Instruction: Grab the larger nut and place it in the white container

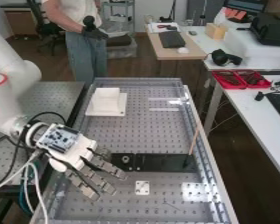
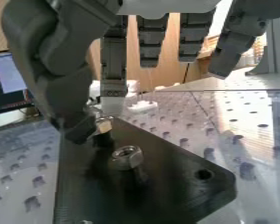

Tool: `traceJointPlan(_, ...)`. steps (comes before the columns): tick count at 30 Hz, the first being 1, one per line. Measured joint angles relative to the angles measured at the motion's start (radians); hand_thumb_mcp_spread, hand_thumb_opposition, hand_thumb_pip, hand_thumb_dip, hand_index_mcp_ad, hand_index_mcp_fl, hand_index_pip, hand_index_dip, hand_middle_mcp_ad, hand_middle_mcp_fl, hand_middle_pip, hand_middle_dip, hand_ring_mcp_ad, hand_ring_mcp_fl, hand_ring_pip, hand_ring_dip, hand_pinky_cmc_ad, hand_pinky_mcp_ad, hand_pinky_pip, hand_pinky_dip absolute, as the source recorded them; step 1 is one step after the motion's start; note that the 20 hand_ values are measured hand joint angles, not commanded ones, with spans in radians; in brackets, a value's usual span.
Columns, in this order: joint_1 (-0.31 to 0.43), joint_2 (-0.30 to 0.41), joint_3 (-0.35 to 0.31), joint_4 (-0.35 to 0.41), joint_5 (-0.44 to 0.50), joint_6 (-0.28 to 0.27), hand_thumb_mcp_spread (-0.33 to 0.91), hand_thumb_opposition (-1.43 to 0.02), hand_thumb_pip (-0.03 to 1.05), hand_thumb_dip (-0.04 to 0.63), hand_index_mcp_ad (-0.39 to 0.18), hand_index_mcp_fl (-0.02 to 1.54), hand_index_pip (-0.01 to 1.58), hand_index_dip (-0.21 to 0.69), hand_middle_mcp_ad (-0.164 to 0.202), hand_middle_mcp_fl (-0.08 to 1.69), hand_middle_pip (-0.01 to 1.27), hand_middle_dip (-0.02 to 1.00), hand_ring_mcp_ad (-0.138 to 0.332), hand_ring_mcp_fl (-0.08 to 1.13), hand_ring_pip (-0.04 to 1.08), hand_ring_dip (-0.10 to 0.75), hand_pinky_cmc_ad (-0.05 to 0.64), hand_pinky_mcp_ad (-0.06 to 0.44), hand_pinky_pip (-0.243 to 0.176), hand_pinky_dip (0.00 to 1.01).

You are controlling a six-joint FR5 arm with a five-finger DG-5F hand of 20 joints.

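Note:
In the high view, the hand (image 1: 77, 155) is over the left end of the black bar (image 1: 164, 162), fingers straight and spread toward the near side. In the wrist view, the hand (image 2: 114, 60) is open, its thumb reaching down beside the larger nut (image 2: 105, 126); whether they touch I cannot tell. Nearer that camera the smaller nut (image 2: 127, 156) stands on its post. The bearing (image 1: 125, 159) shows just beyond the fingers in the high view. A white container (image 1: 107, 106) sits farther up the bench.
A thin brown stick (image 1: 193, 142) leans up from the bar's right end. A small white plate with holes (image 1: 142, 188) lies below the bar. Metal rails (image 1: 202, 155) edge the perforated bench, and clear strips (image 1: 165, 109) lie right of the container.

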Motion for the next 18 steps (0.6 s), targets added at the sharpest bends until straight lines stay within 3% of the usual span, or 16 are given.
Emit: traceJointPlan(18, -0.017, -0.006, -0.001, 0.006, -0.039, -0.043, 0.38, -0.84, 0.67, 0.239, -0.126, 0.02, 1.56, 0.271, 0.035, 0.0, 0.14, 0.24, 0.162, 0.0, 0.08, 0.096, 0.328, 0.262, -0.075, 0.4)
